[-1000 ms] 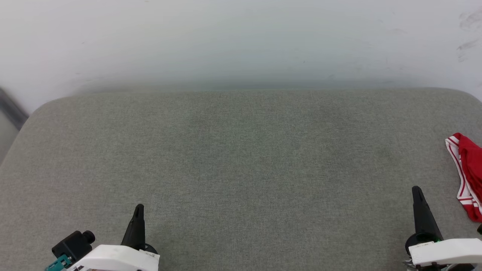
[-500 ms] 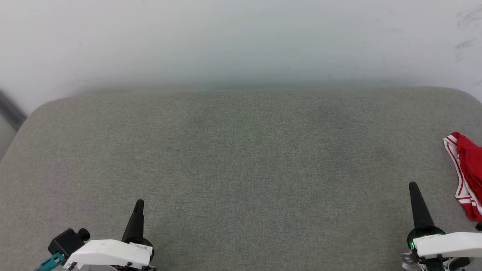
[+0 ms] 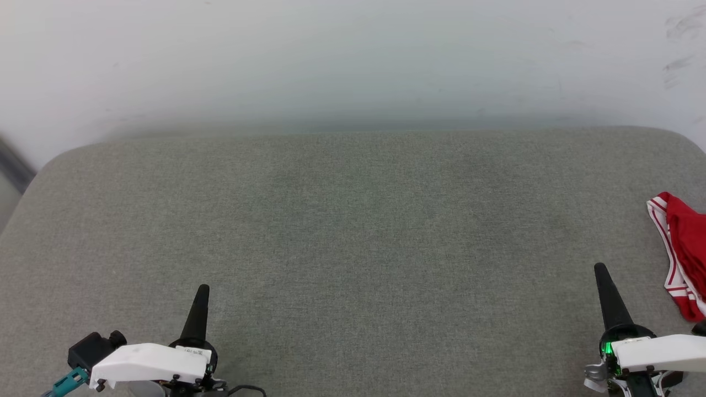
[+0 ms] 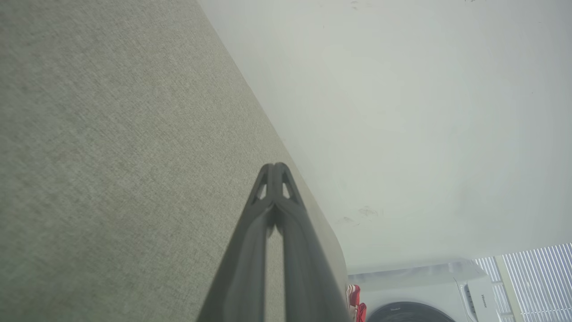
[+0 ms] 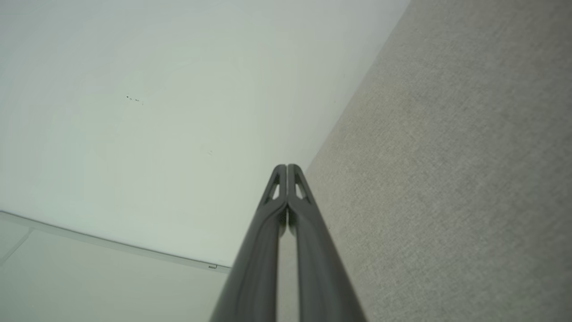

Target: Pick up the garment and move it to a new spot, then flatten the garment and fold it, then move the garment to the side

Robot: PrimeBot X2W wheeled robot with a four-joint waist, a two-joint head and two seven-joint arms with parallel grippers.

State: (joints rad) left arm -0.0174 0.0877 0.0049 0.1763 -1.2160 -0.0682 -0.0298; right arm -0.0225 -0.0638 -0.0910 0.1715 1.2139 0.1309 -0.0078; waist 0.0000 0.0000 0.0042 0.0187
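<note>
Nearest the robot, the left tool (image 3: pixel 201 293) sits low over the front of the tabletop (image 3: pixel 353 220), a broad surface covered in grey woven fabric. Its left wrist view shows the two dark fingers pressed together at the tips, with nothing between them. The right tool (image 3: pixel 600 273) is at the same depth on the other side. Its fingers are likewise together and hold nothing.

A little farther back, at the right edge of the tabletop, lies the garment (image 3: pixel 684 242). It is a crumpled heap of red cloth with a band of red-and-white striped trim along its left side, and it runs partly out of the head view. It lies just beyond and to the right of the right tool, not touching it.

The cloth looks light, limp and easily bunched, so it should sag from any single pinch. A good hold would likely be a raised fold, or the firmer striped trim.

Beyond the tabletop stands a pale wall (image 3: pixel 353 55). The left wrist view also catches a white washing machine (image 4: pixel 447 286) past the garment. What is in its drum cannot be told.
</note>
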